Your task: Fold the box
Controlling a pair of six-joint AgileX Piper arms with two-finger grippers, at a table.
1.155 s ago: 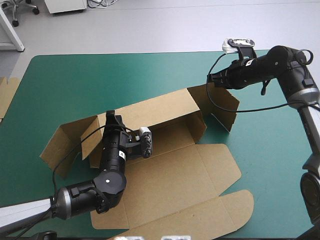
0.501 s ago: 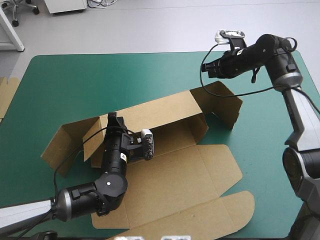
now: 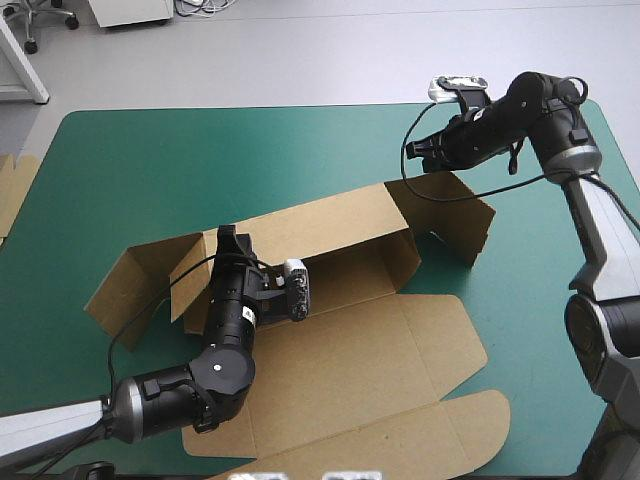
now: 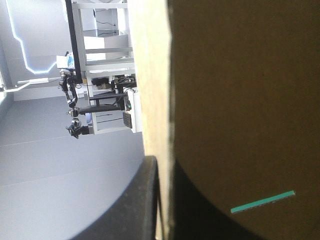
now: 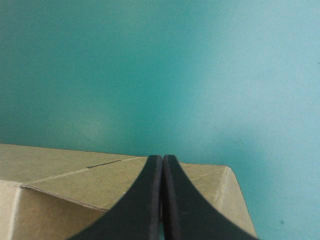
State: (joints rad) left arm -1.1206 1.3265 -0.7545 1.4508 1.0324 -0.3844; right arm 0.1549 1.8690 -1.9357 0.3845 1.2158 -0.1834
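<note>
The brown box (image 3: 350, 350) lies open in the middle of the teal-green cover, its long back wall (image 3: 320, 225) raised and its lid flat toward the near edge. My left gripper (image 3: 228, 243) is shut on the long back wall near the box's left end. In the left wrist view the board (image 4: 240, 100) runs between the fingers (image 4: 137, 210). My right gripper (image 3: 418, 152) hovers just over the top of the right end flap (image 3: 455, 215). In the right wrist view it (image 5: 162, 159) is shut in one pointed arch, with the flap (image 5: 75, 180) beneath it.
An edge of more brown board (image 3: 12, 195) shows at the table's left edge. Bare teal-green cover (image 3: 200, 150) stretches behind the box and along the right side (image 3: 540, 300).
My right gripper moved down a little and slightly to the side. The right flap swung outward to the right. The left arm and the box shifted slightly right.
</note>
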